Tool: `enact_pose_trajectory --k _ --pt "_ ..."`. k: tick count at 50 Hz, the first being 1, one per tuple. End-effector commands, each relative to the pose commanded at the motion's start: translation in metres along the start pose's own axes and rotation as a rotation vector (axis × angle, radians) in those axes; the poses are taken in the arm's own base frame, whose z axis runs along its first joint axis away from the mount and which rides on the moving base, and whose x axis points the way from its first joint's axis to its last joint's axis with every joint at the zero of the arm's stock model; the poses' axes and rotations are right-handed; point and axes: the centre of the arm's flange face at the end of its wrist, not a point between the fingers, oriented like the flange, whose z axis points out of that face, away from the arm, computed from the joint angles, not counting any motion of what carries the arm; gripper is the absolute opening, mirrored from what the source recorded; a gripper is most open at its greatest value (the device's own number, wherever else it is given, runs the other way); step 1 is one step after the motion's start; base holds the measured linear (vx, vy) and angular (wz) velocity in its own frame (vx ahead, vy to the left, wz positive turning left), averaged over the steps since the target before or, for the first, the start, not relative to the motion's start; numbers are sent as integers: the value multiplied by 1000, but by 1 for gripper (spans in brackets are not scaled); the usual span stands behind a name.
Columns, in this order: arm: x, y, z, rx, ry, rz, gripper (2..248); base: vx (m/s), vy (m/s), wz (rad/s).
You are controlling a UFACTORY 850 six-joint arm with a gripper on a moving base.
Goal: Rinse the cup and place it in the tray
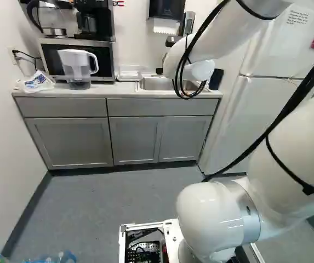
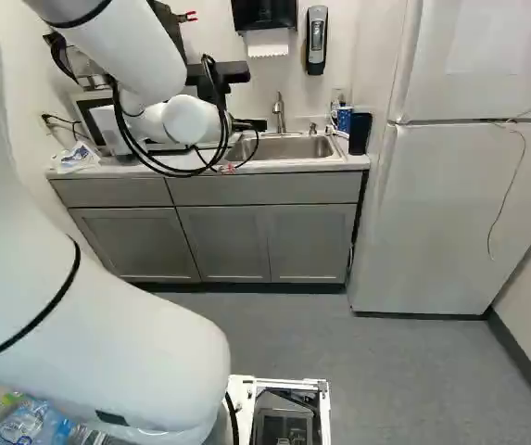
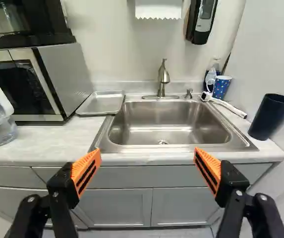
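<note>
Needing a grip: dark cup (image 3: 270, 118), right of sink (image 3: 167, 124) | likely light, stiff, slippery when wet; pinch mid-wall | gripper (image 3: 147, 150) spread wide, holding nothing

We see a crumpled white-and-blue plastic bag (image 1: 37, 81) at the pale countertop (image 3: 37, 148)'s left edge; nearby, a clear, white-handled plastic pitcher (image 1: 78, 70) before a boxy silver-and-black microwave (image 1: 51, 57).

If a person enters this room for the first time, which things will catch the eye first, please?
Probably the white robot arm, filling much of both base views. Next, the open gripper, its orange pads wide apart before the steel sink. The dark cup also stands out, on the counter between the sink and the white fridge.
</note>
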Motion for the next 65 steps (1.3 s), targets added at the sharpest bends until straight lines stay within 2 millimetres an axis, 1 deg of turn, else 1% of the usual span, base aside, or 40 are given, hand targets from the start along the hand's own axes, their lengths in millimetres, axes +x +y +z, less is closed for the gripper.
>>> enact_pose_trajectory --k 65 --pt "65 0 9 0 8 0 247 0 0 0"
